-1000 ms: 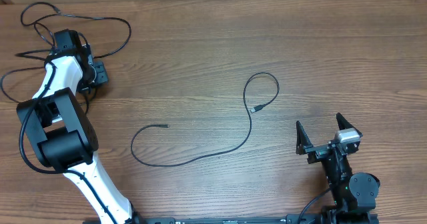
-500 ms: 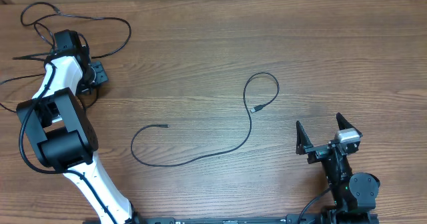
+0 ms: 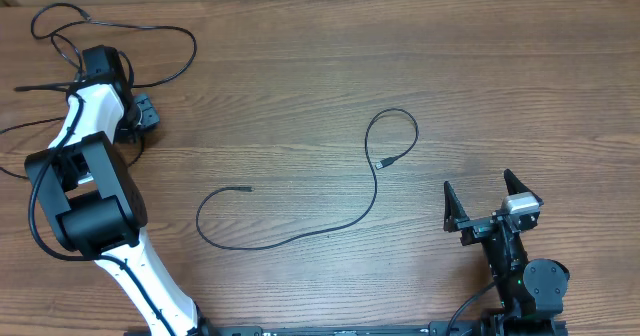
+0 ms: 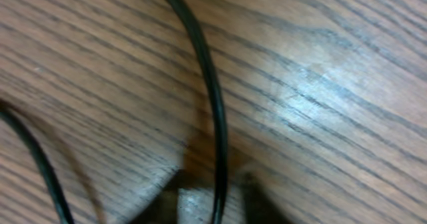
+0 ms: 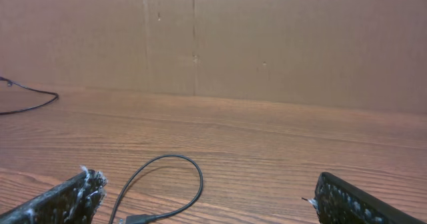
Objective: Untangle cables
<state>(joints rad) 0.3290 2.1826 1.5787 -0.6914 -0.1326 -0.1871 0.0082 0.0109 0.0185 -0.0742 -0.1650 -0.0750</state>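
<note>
Left tool [image 4: 215, 207] slightly parted around a cable [image 4: 212, 97]; right tool [image 5: 207, 184] wide open.

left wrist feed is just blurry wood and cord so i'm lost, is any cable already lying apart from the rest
Observer: Yes. One single cable lies alone in a long curve in the middle of the table, touching no other cable.
Operator: where's the rest then
Observer: The tangled cables loop over one another at the far left corner, on both sides of the left arm.
Operator: right hand busy
Observer: No. The right hand stands open and empty at the front right, short of the single cable's looped end.
</note>
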